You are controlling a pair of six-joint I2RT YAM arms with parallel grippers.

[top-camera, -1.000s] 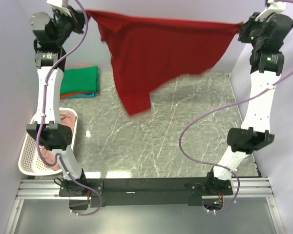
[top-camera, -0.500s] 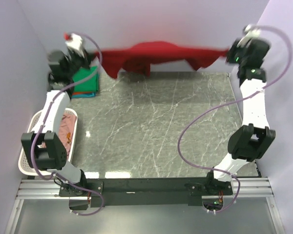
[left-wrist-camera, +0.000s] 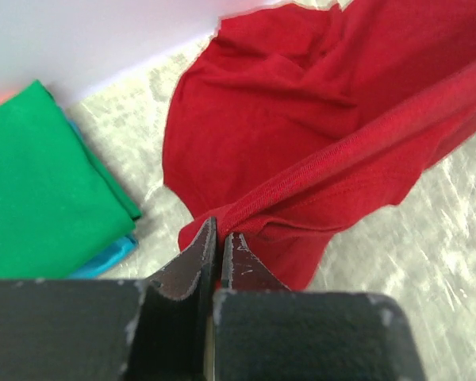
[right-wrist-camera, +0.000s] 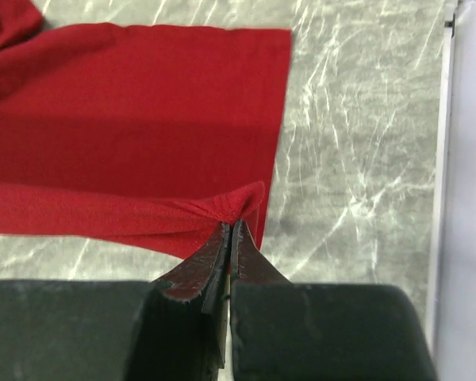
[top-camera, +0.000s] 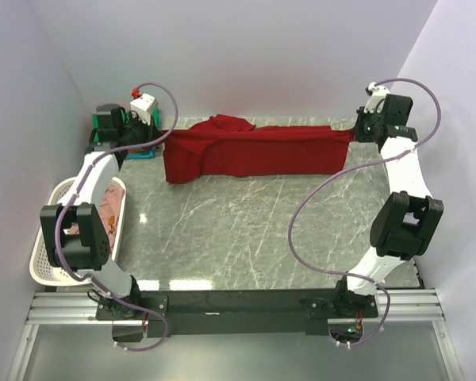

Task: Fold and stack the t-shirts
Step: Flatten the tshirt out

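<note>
Red shirt: You have the dark red t-shirt (top-camera: 254, 151) drawn out as a long band across the far side of the marble table (top-camera: 246, 230). Its lower cloth rests on the surface, and it bunches thicker toward the left end.
Left arm: Your left gripper (left-wrist-camera: 220, 238) is at the far left, its fingers pinched tight on the shirt's stitched hem. In the left wrist view, the hem runs taut up and to the right from the tips, with loose folds heaped beyond it.
Right arm: Your right gripper (right-wrist-camera: 230, 232) is at the far right, its fingers closed on a puckered corner of the same shirt. The right wrist view shows flat cloth spreading leftward from the pinch and bare marble to the right.
Far-left corner: A folded green t-shirt (left-wrist-camera: 40, 182) lies on an orange-red one and a teal t-shirt (left-wrist-camera: 107, 258), whose edge peeks out beneath. The stack sits just beside the red shirt's left end, with a strip of marble between them.
Near left: A white lattice basket (top-camera: 44, 270) sits at the table's left edge beside your left arm. It holds a dusty pink t-shirt (top-camera: 107, 210), crumpled.
</note>
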